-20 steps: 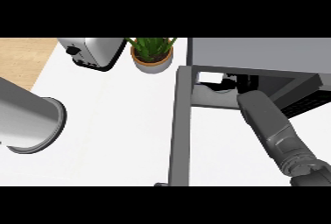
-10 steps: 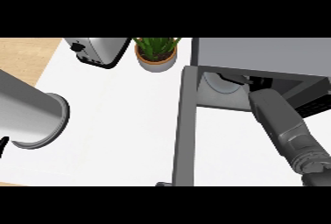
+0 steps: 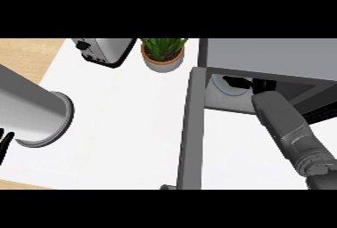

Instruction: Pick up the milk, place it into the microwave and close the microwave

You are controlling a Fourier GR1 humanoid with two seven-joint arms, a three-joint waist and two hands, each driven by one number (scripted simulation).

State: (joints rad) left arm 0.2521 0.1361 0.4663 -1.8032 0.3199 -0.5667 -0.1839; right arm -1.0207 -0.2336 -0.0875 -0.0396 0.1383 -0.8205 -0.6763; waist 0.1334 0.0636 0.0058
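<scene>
White worktop (image 3: 132, 116), microwave (image 3: 263, 58) far right, door (image 3: 191, 129) swung open. Right hand (image 3: 240, 83) reaches inside the cavity; fingers' state can't tell. Milk hidden, prob. in there. Left hand (image 3: 5, 142) near-left edge, well away.

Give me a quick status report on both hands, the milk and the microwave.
Right hand inside the open microwave, fingers hidden. Left hand barely showing at the left edge. Milk not visible. Microwave door open, right arm blocking it.

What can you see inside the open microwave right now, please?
The right hand reaches into the microwave above a pale round plate. The milk is not visible; the hand and forearm cover that spot.
</scene>
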